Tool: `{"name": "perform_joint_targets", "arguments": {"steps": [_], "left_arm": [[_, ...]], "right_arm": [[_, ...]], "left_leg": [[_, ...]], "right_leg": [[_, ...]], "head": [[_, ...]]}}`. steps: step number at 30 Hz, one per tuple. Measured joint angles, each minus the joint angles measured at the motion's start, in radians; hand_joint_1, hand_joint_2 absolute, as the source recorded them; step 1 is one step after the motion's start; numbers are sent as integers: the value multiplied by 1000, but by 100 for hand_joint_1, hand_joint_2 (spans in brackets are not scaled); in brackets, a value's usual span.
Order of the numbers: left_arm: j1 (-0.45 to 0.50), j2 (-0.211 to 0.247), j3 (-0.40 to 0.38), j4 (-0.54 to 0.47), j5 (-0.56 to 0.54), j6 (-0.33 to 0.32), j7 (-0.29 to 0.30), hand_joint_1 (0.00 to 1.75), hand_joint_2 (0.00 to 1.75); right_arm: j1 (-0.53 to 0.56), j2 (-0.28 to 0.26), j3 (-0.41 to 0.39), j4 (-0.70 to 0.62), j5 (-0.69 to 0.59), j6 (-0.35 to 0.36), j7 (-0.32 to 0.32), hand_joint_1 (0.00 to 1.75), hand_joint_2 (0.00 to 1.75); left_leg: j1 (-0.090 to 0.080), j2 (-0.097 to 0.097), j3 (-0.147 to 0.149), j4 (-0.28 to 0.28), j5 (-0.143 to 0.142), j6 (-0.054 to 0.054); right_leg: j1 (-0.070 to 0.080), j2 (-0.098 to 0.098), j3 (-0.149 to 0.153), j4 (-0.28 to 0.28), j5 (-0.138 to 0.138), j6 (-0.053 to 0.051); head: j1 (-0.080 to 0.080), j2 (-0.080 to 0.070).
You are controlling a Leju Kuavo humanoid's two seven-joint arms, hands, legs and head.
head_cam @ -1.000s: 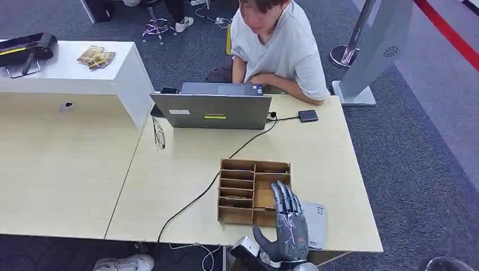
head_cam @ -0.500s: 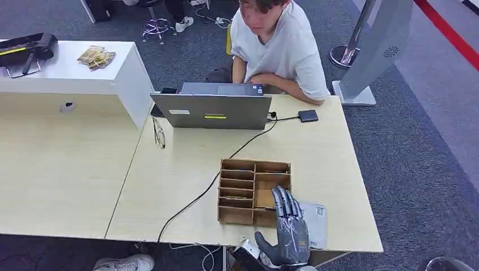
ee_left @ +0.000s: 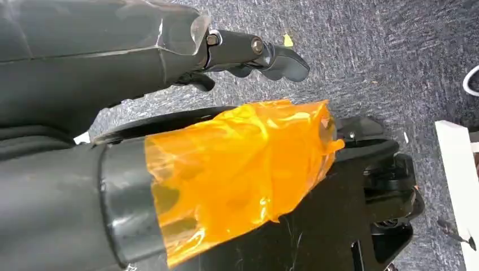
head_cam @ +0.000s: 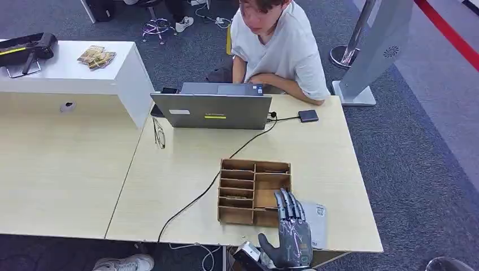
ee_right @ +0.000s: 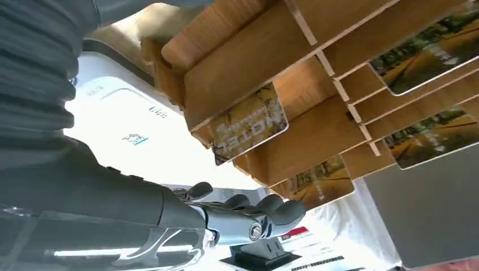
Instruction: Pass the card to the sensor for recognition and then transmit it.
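Beside right hand (head_cam: 292, 234), seemingly apart: card (ee_right: 249, 123).

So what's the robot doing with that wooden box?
The robot's right hand hovers open at the near edge of the table, right by the wooden card box and a white device beside it. It holds nothing yet. Cards stand in the box's slots. Across the table, a person sits at a laptop.
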Motion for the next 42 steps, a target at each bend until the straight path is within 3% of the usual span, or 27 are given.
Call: {"name": "perform_joint_targets", "arguments": {"steps": [23, 42], "left_arm": [[-1, 0, -6, 0, -13, -12, 0, 0, 0], [-1, 0, -6, 0, -32, -23, 0, 0, 0]], "right_arm": [[-10, 2, -5, 37, -2, -1, 7, 0, 175], [-11, -13, -39, -80, 78, 3, 24, 0, 175]], "left_leg": [[0, 0, 0, 0, 0, 0], [0, 0, 0, 0, 0, 0]], "right_leg": [[0, 0, 0, 0, 0, 0], [0, 0, 0, 0, 0, 0]], "head": [[0, 0], [0, 0]]}}
